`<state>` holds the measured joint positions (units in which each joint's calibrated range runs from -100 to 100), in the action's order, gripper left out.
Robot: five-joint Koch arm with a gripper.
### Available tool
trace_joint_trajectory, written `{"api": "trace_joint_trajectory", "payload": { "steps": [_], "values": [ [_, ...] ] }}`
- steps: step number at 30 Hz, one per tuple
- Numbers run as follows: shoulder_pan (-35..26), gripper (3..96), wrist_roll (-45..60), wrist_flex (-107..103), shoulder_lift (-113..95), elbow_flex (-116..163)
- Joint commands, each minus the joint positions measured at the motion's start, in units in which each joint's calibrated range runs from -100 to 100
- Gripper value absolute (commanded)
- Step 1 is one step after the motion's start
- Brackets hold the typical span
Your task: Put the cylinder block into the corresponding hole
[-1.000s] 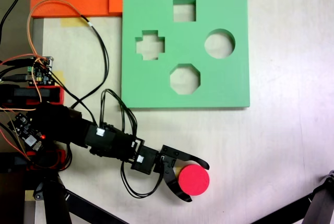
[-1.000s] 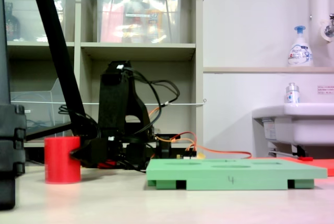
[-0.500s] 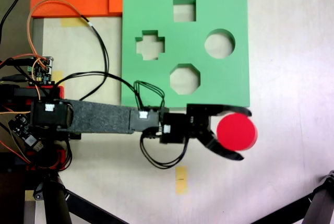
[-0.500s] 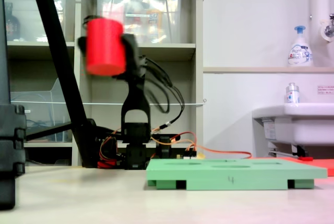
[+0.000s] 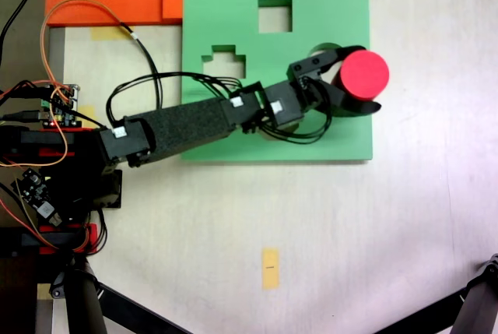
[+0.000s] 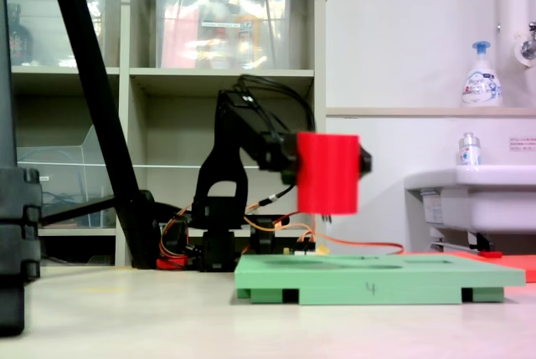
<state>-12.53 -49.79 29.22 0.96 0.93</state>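
Pale tabletop filled the first exterior view, where we saw our gripper clamped on the cylinder block above the green board, mostly hiding the round hole. Shelves backed the second exterior view: the cylinder block hung upright, clear of the board. We judged it light, squashy foam, best pinched across its sides.

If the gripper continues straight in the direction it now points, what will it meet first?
In the first exterior view the gripper, shut on the red cylinder block, points toward the first exterior view's right. Past the green board's edge, only bare table shows; the way looks free.
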Motion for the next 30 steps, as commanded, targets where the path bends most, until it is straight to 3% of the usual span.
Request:
{"api": "trace_joint_trajectory", "payload": {
  "steps": [1, 12, 30],
  "values": [
    [-1.9, 41.6, 0.1, 2.6, 3.9, -7.3],
    [-4.0, 42.1, 0.1, 3.9, 13.4, -7.6],
    [-5.1, 42.3, 0.0, 4.0, 7.6, 1.0]
  ]
}}
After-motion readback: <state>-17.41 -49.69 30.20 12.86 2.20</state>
